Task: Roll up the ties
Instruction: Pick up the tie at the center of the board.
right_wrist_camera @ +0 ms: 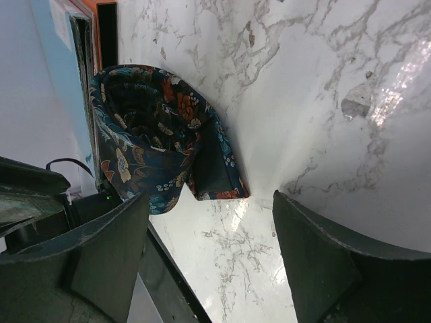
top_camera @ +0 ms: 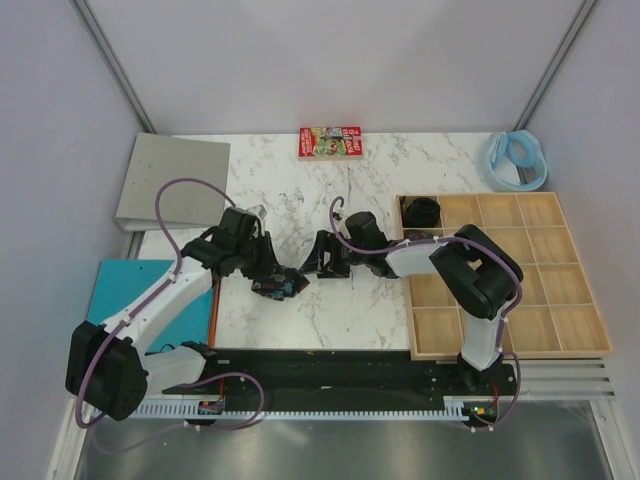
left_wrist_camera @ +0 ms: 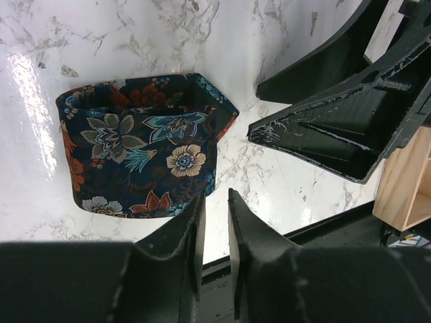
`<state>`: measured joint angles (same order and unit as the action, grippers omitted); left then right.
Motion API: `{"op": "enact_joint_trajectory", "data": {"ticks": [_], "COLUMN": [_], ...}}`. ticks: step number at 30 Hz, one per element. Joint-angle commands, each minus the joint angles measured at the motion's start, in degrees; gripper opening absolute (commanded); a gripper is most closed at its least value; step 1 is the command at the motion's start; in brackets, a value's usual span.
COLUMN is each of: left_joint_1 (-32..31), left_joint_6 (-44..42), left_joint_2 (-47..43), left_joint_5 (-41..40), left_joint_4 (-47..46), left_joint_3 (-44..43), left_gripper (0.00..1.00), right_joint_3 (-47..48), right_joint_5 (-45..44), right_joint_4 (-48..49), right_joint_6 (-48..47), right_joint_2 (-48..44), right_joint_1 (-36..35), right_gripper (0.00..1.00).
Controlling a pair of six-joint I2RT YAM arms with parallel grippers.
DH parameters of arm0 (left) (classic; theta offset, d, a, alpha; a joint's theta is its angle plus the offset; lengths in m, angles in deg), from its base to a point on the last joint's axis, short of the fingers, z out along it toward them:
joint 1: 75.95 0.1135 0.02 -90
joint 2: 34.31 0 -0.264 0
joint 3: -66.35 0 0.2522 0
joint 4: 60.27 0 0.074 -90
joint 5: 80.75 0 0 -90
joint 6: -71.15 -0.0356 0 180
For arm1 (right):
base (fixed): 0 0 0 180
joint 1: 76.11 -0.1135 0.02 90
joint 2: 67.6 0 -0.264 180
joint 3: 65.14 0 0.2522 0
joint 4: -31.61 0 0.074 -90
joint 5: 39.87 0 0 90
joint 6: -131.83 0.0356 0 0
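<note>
Near the front middle of the marble table [top_camera: 350, 190], between the two arms, one tie [left_wrist_camera: 135, 148]: dark floral fabric wound into a loose coil, outer pointed end lying slack against its side. Left gripper [left_wrist_camera: 215, 198] raised above that coil, fingers drawn almost together with only a slim empty gap, clamped on nothing; both fingers clear of the fabric. Right gripper [right_wrist_camera: 210, 202] on the right side of the coil, jaws spread wide, nothing between them, near the fabric yet apart from it. Further right, a wooden tray [top_camera: 560, 285] of square compartments, with a second coiled tie [top_camera: 421, 211] in the far-left corner compartment. At the far edge of the table, a red printed box [top_camera: 329, 142]; toward the far right corner, a pale blue ring [top_camera: 515, 158]. On the left, a grey board [top_camera: 175, 180] and, nearer the arm bases, a blue board [top_camera: 115, 280]
</note>
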<state>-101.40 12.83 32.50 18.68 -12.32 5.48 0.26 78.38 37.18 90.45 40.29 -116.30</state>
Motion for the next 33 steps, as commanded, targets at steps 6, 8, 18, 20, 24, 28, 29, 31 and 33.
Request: {"op": "enact_joint_trajectory", "data": {"ticks": [6, 8, 18, 20, 24, 28, 29, 31, 33], "left_joint_1": [0.2, 0.2, 0.2, 0.2, 0.2, 0.2, 0.2, 0.2, 0.2], "left_joint_6": [2.2, 3.6, 7.3, 7.7, 7.5, 7.5, 7.6, 7.7, 7.7], "left_joint_2": [0.3, -0.6, 0.4, 1.1, 2.9, 4.5, 4.6, 4.7, 4.7], "left_joint_5": [-0.1, -1.5, -6.4, -6.5, -7.3, -7.1, -7.2, -7.4, -7.7], "left_joint_4": [-3.1, -2.7, -1.5, -1.8, -3.4, -5.1, -5.3, -5.6, -5.9], "left_joint_3": [1.6, 2.4, 5.7, 6.2, 7.4, 8.4, 8.6, 9.1, 9.5], "left_gripper": [0.21, 0.21, 0.18, 0.18, 0.17, 0.17, 0.16, 0.16, 0.16], "right_joint_3": [0.5, 0.7, 2.5, 2.5, 2.4, 2.1, 2.0, 1.7, 1.5], "right_joint_5": [0.7, 0.9, 2.4, 2.4, 3.0, 3.9, 4.1, 4.4, 5.0], "right_joint_4": [1.5, 1.9, 2.3, 2.6, 3.2, 4.5, 4.9, 5.4, 6.1], "right_joint_6": [-3.1, -3.1, -3.8, -3.8, -3.0, -1.9, -1.7, -1.0, -0.6], "right_joint_2": [4.0, 4.7, 7.4, 7.9, 8.6, 9.0, 9.0, 9.2, 9.3], "right_joint_1": [-0.2, -0.2, -1.7, -2.1, -2.5, -2.9, -2.9, -3.1, -3.4], "right_gripper": [0.81, 0.81, 0.80, 0.80, 0.80, 0.79, 0.79, 0.79, 0.79]}}
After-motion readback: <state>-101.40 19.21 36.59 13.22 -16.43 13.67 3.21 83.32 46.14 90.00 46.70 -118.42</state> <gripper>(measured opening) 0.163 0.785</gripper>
